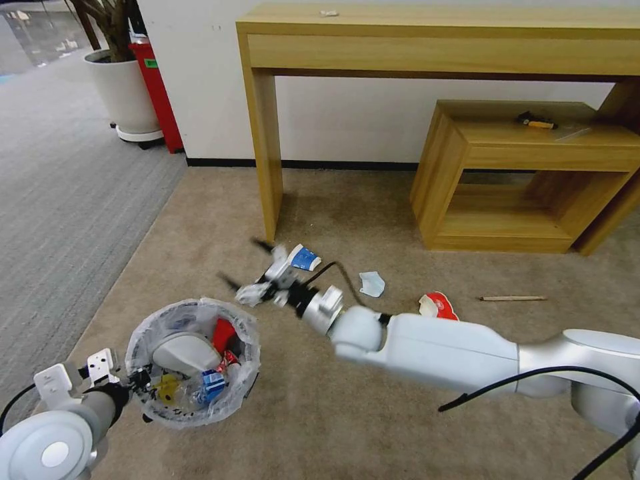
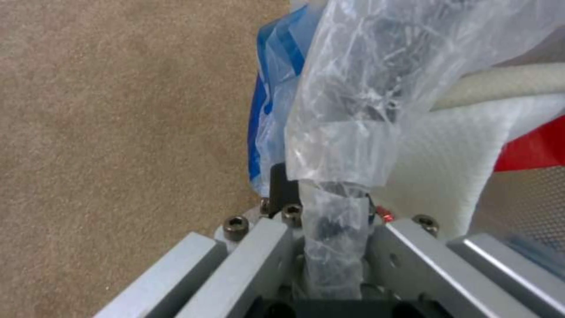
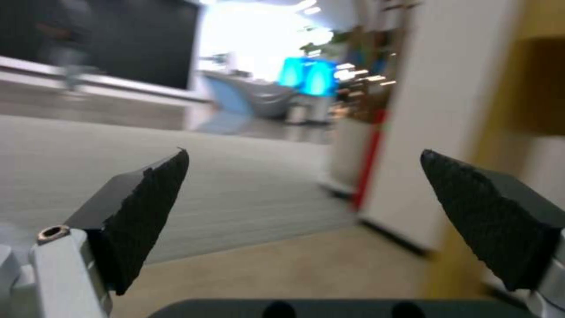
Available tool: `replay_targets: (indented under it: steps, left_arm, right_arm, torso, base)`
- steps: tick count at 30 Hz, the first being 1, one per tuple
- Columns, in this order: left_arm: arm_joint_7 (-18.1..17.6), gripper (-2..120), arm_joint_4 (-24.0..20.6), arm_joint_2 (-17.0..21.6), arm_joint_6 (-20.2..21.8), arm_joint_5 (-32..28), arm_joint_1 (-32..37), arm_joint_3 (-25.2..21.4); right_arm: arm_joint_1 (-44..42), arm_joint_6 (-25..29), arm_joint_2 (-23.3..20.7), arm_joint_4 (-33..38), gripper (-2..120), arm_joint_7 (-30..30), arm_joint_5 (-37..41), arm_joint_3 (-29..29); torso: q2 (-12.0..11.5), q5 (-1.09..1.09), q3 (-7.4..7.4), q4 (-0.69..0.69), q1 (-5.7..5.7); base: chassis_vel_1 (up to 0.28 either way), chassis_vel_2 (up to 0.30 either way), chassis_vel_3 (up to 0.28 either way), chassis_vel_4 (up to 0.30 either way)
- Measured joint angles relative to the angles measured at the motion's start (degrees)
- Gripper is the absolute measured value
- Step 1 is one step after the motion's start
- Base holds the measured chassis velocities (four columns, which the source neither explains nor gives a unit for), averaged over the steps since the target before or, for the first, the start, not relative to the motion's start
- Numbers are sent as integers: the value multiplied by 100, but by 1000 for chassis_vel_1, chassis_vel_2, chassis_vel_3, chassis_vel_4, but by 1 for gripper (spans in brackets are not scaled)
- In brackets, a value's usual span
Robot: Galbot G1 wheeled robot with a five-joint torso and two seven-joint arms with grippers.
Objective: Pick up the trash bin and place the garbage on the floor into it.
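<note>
The left end effector (image 1: 137, 383) pinches the bag-lined rim of the trash bin (image 1: 193, 363), low at the robot's left, holding a white slipper (image 1: 180, 352) and wrappers. The right arm reaches across the carpet, its end effector (image 1: 248, 265) spread wide over a paper cup (image 1: 303, 257) and crumpled paper (image 1: 251, 293). Beyond lie a mask (image 1: 372, 283), red wrapper (image 1: 440, 305), stick (image 1: 512, 298), then the desk (image 1: 440, 40).

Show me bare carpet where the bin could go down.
Free: beige carpet below the right arm, beside the trash bin held by the left gripper. Crowded: around the open right gripper, with paper cup, mask, red wrapper.
</note>
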Motion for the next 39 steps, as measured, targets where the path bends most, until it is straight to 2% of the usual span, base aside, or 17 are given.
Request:
replay_targets:
  steps: [4, 5, 6, 9, 10, 13, 14, 17, 18, 21, 22, 25, 39]
  left_arm:
    - [5, 0, -30, -3, 0, 0, 14, -9]
    - [5, 0, -39, 4, 0, -4, 15, -13]
    - [5, 0, -39, 4, 0, -4, 15, -13]
    - [0, 0, -62, 30, 0, -37, 13, -32]
    - [0, 0, -62, 30, 0, -37, 13, -32]
    - [-4, 0, -71, 34, 0, -48, 13, -36]
    - [-4, 0, -71, 34, 0, -48, 13, -36]
    - [-6, 0, -78, 16, 0, -38, -6, -6]
    - [-6, 0, -78, 16, 0, -38, -6, -6]
    - [-6, 0, -99, 0, 0, -30, -13, 10]
    - [-6, 0, -99, 0, 0, -30, -13, 10]
    - [13, 0, -118, -33, 0, -13, 14, 12]
    - [77, 0, -213, 9, 0, -5, 76, -50]
  right_arm:
    - [-254, 243, -322, -321, 100, 84, -433, 722]
    - [-401, 257, -451, -341, 100, 122, -447, 968]
    - [-401, 257, -451, -341, 100, 122, -447, 968]
    - [-915, 383, -791, -366, 100, 23, -480, 1634]
    - [-915, 383, -791, -366, 100, 23, -480, 1634]
    - [-1553, 604, -1098, -452, 100, -138, -583, 2259]
    - [-1553, 604, -1098, -452, 100, -138, -583, 2259]
    - [-2324, 725, -1443, -473, 100, -225, -637, 3179]
    - [-2324, 725, -1443, -473, 100, -225, -637, 3179]
    - [-2827, 798, -1563, -638, 100, -258, -598, 4005]
    - [-2827, 798, -1563, -638, 100, -258, -598, 4005]
    - [-3236, 909, -1587, -865, 100, -277, -710, 4572]
    - [-4565, 1014, -1554, -659, 100, -210, -1194, 5561]
  torso:
    - [0, 0, 0, 0, 0]
    - [0, 0, 0, -1, 0]
    - [0, 0, 0, -1, 0]
    - [0, 0, 0, 0, 0]
    - [0, 0, 0, 0, 0]
    - [0, 2, 0, -1, 0]
    - [0, 2, 0, -1, 0]
    - [0, 2, -1, -2, 0]
    - [0, 2, -1, -2, 0]
    - [0, 1, -1, -2, 0]
    - [0, 1, -1, -2, 0]
    - [0, 0, -1, -1, 0]
    - [0, -1, -1, -1, 0]
  base:
    - [0, 0, 0, 0]
    - [0, 0, 0, 0]
    - [0, 0, 0, 0]
    - [0, 0, 0, 0]
    - [0, 0, 0, 0]
    - [0, 0, 0, 0]
    - [0, 0, 0, 0]
    - [0, 0, 0, 0]
    - [0, 0, 0, 0]
    - [0, 0, 0, 0]
    - [0, 0, 0, 0]
    - [0, 0, 0, 0]
    - [0, 0, 0, 0]
